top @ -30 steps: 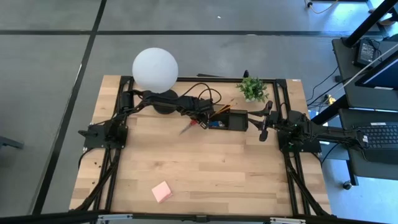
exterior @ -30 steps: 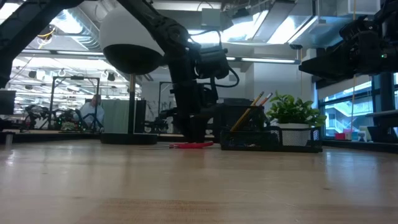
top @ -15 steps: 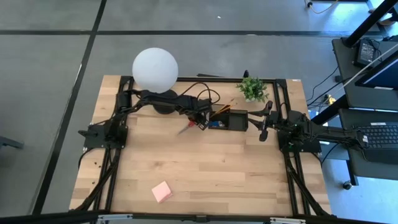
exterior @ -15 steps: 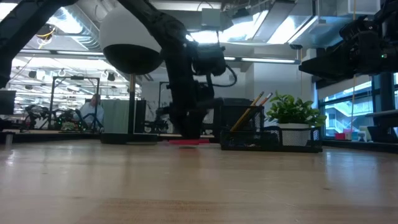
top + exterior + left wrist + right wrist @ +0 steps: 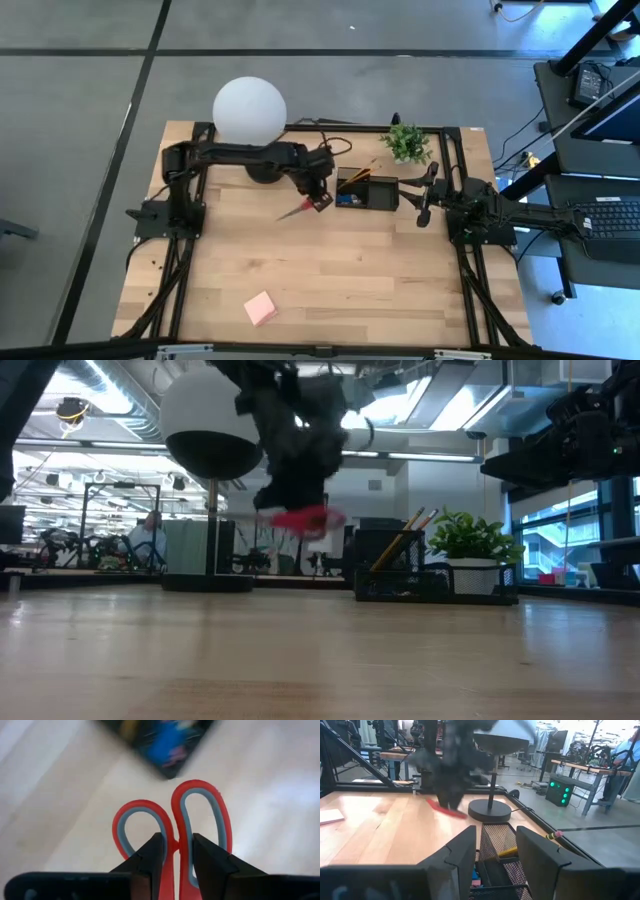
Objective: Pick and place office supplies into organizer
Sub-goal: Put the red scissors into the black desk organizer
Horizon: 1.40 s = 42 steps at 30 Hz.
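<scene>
A white globe lamp (image 5: 249,111) on a round black base (image 5: 489,810) and a small green potted plant (image 5: 406,142) are positioned along the far edge of the wooden table (image 5: 330,270), which is surrounded by grey floor (image 5: 80,110).

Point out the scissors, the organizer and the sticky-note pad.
scissors (image 5: 199,820), left wrist view, on a red handle loop.
organizer (image 5: 381,192), high view, on its right compartment.
sticky-note pad (image 5: 261,308), high view, on the pad's pink top face.
</scene>
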Each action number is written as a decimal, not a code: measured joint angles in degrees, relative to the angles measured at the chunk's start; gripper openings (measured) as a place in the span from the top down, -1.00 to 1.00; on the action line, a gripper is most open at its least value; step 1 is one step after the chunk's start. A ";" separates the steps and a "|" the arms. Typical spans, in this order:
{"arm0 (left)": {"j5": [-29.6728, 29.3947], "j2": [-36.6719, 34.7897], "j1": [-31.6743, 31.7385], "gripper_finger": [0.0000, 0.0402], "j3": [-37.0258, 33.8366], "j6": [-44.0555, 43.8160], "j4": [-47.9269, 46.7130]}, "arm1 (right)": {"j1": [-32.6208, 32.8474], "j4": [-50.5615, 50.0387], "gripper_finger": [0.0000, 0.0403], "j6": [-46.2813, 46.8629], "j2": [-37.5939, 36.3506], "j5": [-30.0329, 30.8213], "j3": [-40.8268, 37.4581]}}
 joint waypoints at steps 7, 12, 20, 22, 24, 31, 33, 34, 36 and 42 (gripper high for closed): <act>9.67 -7.87 -0.05 0.56 0.01 6.47 14.16 | -0.02 0.00 0.28 -0.11 -0.01 0.00 0.02; 7.83 -10.21 -0.03 0.56 0.09 14.17 39.06 | -0.01 0.00 0.28 -0.11 0.00 0.00 0.01; 6.76 -7.50 0.02 0.56 0.20 24.78 63.08 | -0.02 0.00 0.28 -0.07 -0.01 -0.01 0.00; 6.77 -5.43 0.22 0.56 0.18 25.25 65.11 | -0.02 0.00 0.28 -0.08 0.00 -0.02 0.01; 6.75 -3.36 0.83 0.56 0.16 25.23 65.98 | 0.00 0.00 0.28 -0.06 -0.01 -0.02 0.02; 6.59 3.12 3.20 0.56 0.09 24.86 71.23 | 0.00 0.00 0.28 -0.06 0.01 -0.02 0.00; 6.59 3.98 3.70 0.56 0.09 24.64 72.36 | -0.02 -0.02 0.28 0.09 -0.01 -0.02 0.00; 6.55 4.40 3.92 0.56 0.11 24.64 72.74 | -0.02 -0.02 0.28 0.09 0.00 -0.02 0.00; 6.63 5.11 4.38 0.56 0.12 24.49 72.32 | -0.02 -0.02 0.28 0.09 0.00 -0.02 0.00; 6.56 6.04 4.75 0.56 0.11 24.66 71.09 | -0.02 -0.11 0.28 0.09 -0.01 -0.02 0.00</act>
